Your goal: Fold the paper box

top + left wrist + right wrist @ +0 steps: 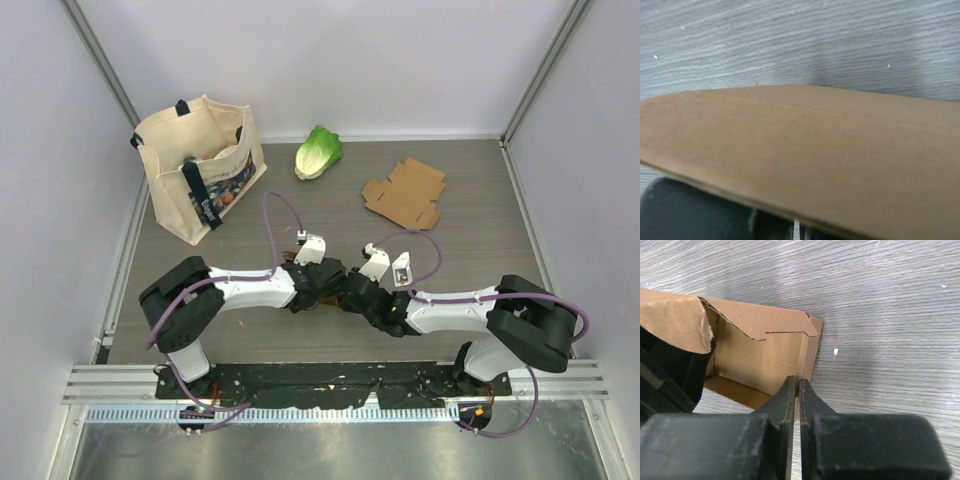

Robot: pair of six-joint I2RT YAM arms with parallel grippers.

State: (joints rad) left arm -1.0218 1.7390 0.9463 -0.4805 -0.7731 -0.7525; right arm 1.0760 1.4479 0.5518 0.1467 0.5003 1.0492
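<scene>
I see a grey wood-grain worktop (pixel 470 260) carrying a cloth bag (pixel 200 170) at ten o'clock, a lettuce (pixel 318 152) at twelve and a flat cardboard sheet (pixel 405 193) at one. Toward six sits a half-folded box (pixel 760 355), its walls upright.

Blurred paper box (pixel 805 155), edges cut off

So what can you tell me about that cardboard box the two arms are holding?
The paper box is plain brown cardboard, half assembled: a floor, upright side walls and a loose flap with a jagged die-cut edge. It sits low over the grey wood-grain table. The right gripper pinches one wall's edge; the left gripper is closed on a broad panel on the other side.
</scene>
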